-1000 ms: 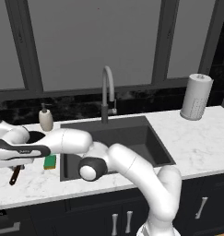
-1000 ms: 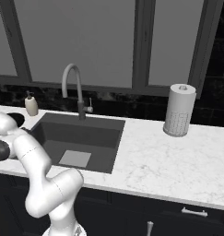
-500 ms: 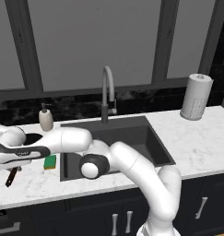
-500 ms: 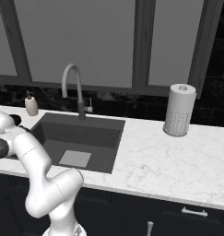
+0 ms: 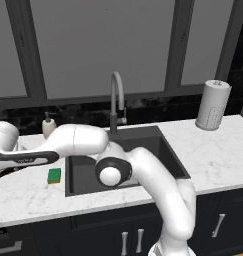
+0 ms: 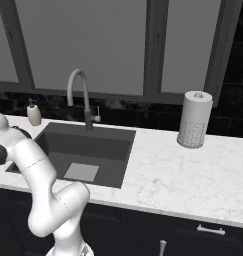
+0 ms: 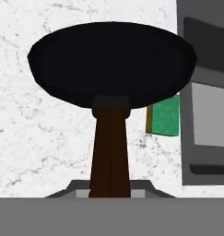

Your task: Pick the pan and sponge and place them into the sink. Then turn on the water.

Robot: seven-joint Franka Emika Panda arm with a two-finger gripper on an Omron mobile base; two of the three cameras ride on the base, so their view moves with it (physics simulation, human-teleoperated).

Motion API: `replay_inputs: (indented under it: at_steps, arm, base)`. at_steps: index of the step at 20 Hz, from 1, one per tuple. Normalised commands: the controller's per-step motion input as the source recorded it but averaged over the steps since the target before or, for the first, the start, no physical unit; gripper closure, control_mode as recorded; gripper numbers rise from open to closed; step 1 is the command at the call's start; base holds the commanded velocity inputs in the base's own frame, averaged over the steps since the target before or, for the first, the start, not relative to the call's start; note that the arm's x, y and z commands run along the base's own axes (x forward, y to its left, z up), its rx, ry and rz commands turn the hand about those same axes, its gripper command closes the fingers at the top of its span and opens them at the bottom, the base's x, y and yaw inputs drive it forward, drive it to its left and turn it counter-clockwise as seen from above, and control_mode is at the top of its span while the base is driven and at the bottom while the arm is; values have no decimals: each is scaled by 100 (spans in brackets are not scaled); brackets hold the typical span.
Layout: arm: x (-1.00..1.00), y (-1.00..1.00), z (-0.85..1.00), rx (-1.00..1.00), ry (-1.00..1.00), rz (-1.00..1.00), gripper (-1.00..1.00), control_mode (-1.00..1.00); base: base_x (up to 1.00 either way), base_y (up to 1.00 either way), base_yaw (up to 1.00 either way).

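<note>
Pan (image 7: 111, 62) fills the hand view, its brown handle running down to the bottom edge where the pincer seems to grip it, though the fingertips are hidden; the sponge (image 7: 165, 115) lies beyond on the marble beside the sink (image 7: 208, 92). From the left base view, the arm stretches left over the counter (image 5: 23, 200), sponge (image 5: 54, 175) just left of the sink (image 5: 158, 150), faucet (image 5: 116, 100) behind. The right base view shows the sink (image 6: 93, 145), faucet (image 6: 79, 95) and paper towel roll (image 6: 194, 120).
</note>
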Motion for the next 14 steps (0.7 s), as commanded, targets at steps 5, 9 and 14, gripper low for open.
replay_inputs:
  at_steps: [5, 9, 14]
  arm:
    - [-45, -56, 83, 39, -11, 20, 100, -100]
    - [-40, -65, 63, 52, -15, 25, 100, -100]
    - [-7, -94, 31, 54, 0, 29, 100, -100]
  base:
    - [0, 0, 0]
    - [0, 0, 0]
    - [0, 0, 0]
